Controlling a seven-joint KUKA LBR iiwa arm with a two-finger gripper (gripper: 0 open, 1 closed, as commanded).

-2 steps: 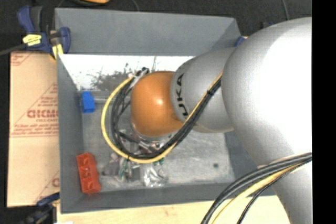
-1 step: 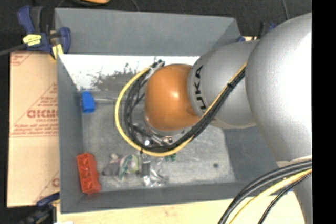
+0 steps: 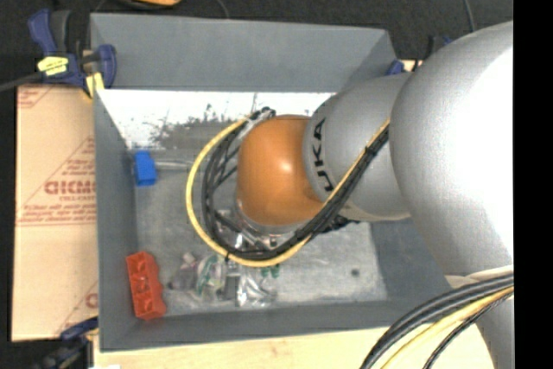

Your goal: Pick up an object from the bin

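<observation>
Gripper (image 3: 247, 239) under an orange wrist cover (image 3: 272, 173) (its grip cannot be told) is hanging over a heap of clear-and-green bits (image 3: 220, 279) by the near wall of the grey bin (image 3: 259, 56), beside a red brick (image 3: 145, 283).

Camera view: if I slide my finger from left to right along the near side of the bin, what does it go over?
red block → small heap of clear and green bits → bare grey bin floor → robot arm
</observation>
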